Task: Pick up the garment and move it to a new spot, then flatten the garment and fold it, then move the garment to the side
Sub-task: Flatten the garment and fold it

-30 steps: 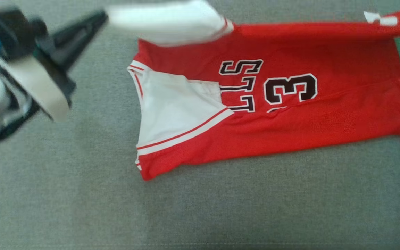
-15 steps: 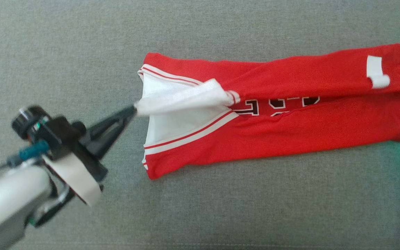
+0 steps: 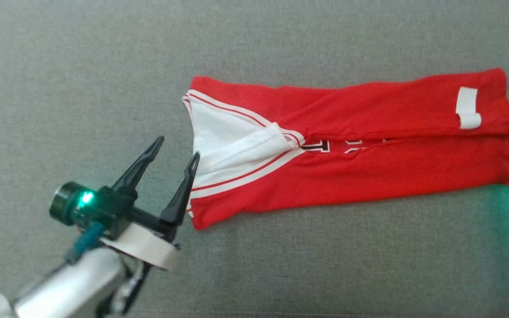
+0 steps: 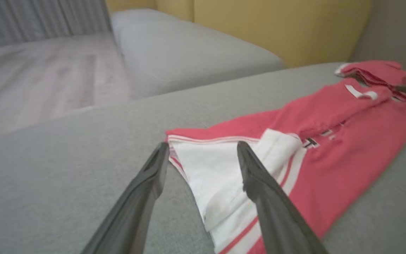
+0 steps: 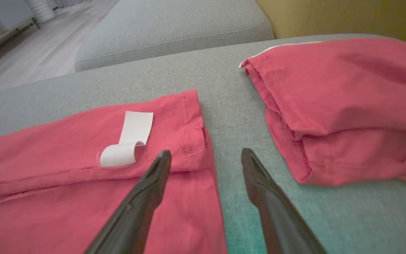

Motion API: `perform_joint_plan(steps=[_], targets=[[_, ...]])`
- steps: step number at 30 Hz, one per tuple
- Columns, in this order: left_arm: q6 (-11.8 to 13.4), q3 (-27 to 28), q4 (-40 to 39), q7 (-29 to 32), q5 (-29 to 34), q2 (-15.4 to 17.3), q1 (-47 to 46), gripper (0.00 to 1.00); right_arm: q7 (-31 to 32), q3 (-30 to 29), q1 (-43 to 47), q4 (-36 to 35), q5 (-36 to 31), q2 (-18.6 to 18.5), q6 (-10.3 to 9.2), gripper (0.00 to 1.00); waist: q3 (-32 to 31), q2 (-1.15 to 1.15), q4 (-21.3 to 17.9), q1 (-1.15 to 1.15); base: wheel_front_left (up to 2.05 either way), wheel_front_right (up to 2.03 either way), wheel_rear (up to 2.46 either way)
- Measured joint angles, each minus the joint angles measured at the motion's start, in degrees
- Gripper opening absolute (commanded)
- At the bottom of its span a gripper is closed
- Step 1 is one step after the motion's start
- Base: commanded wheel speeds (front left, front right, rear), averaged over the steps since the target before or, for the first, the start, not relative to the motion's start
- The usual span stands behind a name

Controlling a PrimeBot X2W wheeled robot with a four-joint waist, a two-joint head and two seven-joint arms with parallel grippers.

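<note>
Red jersey (image 3: 351, 145) lies folded lengthwise into a long strip on the grey cushion (image 3: 281, 274), white neck end toward my left gripper (image 3: 179, 147), hem end toward my right gripper (image 5: 206, 152). My left fingers are spread and empty, tips straddling the jersey's white neck edge; touching or not, can't tell. Right fingers spread too, empty, one over the jersey's hem corner, the other off it over cushion. White label (image 3: 467, 108) sits near the jersey's hem. Another folded red garment (image 5: 347, 106) lies just past that hem, apart.
</note>
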Motion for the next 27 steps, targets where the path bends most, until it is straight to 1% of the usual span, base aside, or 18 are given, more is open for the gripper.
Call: perform_joint_plan(steps=[2,4,8,10,13,15,17,18,23,27], targets=[[3.6,5.7,-0.9,-0.2,3.9,-3.4,4.0,1.0,-0.7,-1.9,2.6,-0.1,0.0,1.7,0.0,1.0,-1.2,0.0,0.4,-0.01,0.0,0.0,0.0],[6.1,10.5,-1.7,-0.3,8.1,-6.9,8.4,1.0,-0.8,-3.3,4.8,0.0,0.0,3.1,0.0,1.0,-2.5,0.0,1.0,-0.01,0.0,0.0,0.0],[8.6,18.0,-2.6,-0.3,16.7,-12.5,18.3,1.0,-0.9,-6.6,5.9,1.4,-0.2,5.2,0.0,1.0,-4.7,0.0,2.5,-0.01,0.0,0.0,0.0],[8.8,20.7,-3.1,-0.3,20.1,-15.6,22.1,1.0,-0.9,-7.7,5.4,2.6,-0.1,5.6,0.0,1.0,-5.6,0.0,3.5,-0.01,0.0,0.0,0.0],[7.4,24.0,-3.8,-0.3,24.2,-19.8,26.1,1.0,-1.0,-9.9,4.4,5.5,0.3,6.0,0.0,1.0,-6.5,0.0,5.1,-0.01,0.0,0.0,0.0],[6.1,26.2,-4.4,-0.3,26.6,-21.7,27.8,1.0,-1.0,-11.0,3.2,7.8,0.3,6.0,0.0,1.0,-7.0,0.0,6.1,-0.01,0.0,0.0,0.0],[4.3,28.1,-4.4,-0.3,28.5,-23.0,28.8,1.0,-1.0,-11.7,1.5,10.1,0.0,6.1,0.0,1.0,-7.2,0.0,7.0,-0.01,0.0,0.0,0.0],[2.5,29.8,-4.3,-0.3,30.2,-24.0,29.5,1.0,-1.0,-12.2,-0.3,12.5,-0.7,6.1,0.0,1.0,-7.2,0.0,7.8,0.0,0.0,0.0,0.0],[-1.5,33.4,-3.5,-0.4,33.0,-26.5,30.7,1.0,0.2,-13.9,-3.9,19.9,-2.6,6.0,0.0,1.0,-6.8,0.0,9.0,0.0,0.0,0.0,0.0],[-3.2,35.1,-2.8,-0.4,34.3,-28.0,31.3,1.0,1.4,-14.4,-4.0,22.2,-4.5,5.9,0.0,1.0,-6.7,0.0,9.2,0.0,0.0,0.0,0.0]])
